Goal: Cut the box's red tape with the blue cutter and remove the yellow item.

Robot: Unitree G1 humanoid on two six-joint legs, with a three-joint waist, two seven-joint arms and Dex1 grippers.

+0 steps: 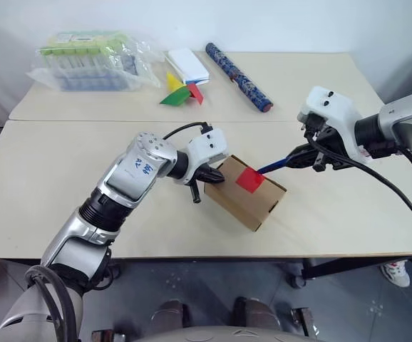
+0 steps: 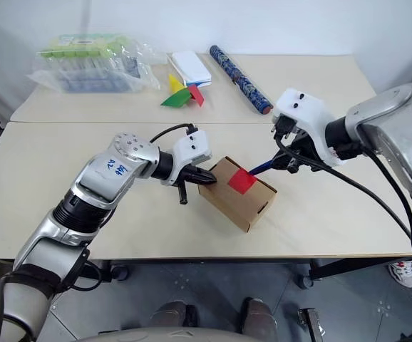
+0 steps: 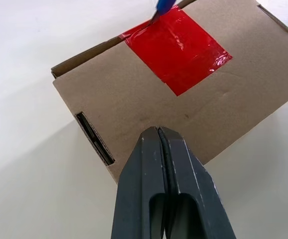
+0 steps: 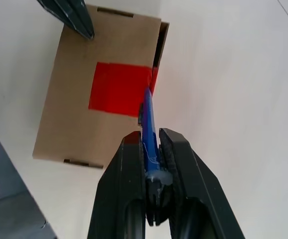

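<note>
At the box's (image 1: 245,192) far edge our right claw (image 4: 151,149) grips the blue cutter (image 4: 148,124) on slit red tape (image 3: 176,47); our clenched left claw (image 3: 161,144) steadies the lid; yellow item unretrieved.

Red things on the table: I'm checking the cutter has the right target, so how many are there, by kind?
Red tape on the box: 1
Red pinwheel blade at the far side: 1
Red end cap of the dark blue roll: 1
Total: 3
The blue cutter tip sits at the tape's edge.
</note>
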